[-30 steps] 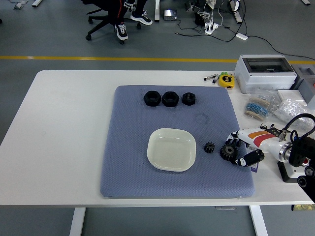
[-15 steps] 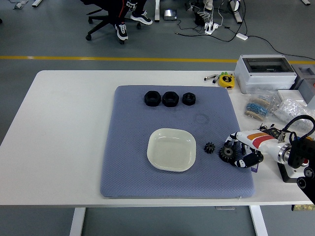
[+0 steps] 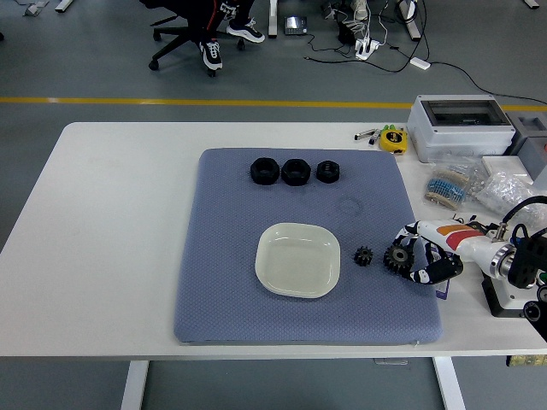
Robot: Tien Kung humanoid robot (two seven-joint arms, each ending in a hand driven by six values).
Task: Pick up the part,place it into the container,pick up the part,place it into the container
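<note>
A large black gear sits at the right side of the blue-grey mat, and a small black gear lies just left of it. My right hand comes in from the right edge with its white and black fingers curled around the large gear. An empty white square dish rests in the middle of the mat, left of both gears. The left arm is out of view.
Three black nut-like parts line the mat's far edge. On the table's right are a grey box, bags of small parts, a yellow tape measure and pens. A seated person's feet show at the top.
My right hand has closed in on the large gear, and the gear has shifted slightly up and to the right with it. The small gear and the dish have stayed put.
</note>
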